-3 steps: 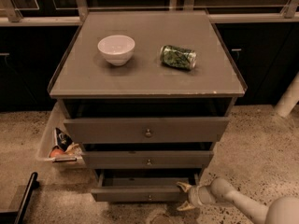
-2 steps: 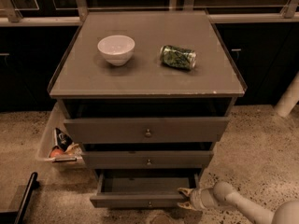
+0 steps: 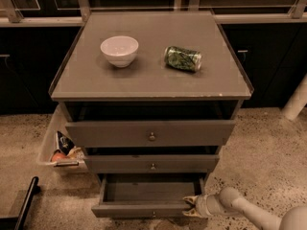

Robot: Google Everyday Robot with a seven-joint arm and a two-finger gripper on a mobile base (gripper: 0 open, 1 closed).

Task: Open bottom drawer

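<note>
The grey cabinet has three drawers. The bottom drawer (image 3: 144,209) is the slimmest; it is pulled out and its plain grey inside (image 3: 151,188) shows empty. Its small knob (image 3: 153,214) sits at the centre of the front. My gripper (image 3: 190,206) is at the right end of the bottom drawer's front, touching its top right corner. My pale arm (image 3: 249,212) comes in from the lower right. The middle drawer (image 3: 152,163) and the top drawer (image 3: 149,133) stand slightly out.
A white bowl (image 3: 119,50) and a green can on its side (image 3: 183,58) lie on the cabinet top (image 3: 148,80). A clear bin with snack packets (image 3: 62,150) stands left of the cabinet. A black bar (image 3: 26,202) lies on the speckled floor at lower left.
The bottom drawer has slid further out toward me, showing more of its inside. My gripper has barely moved.
</note>
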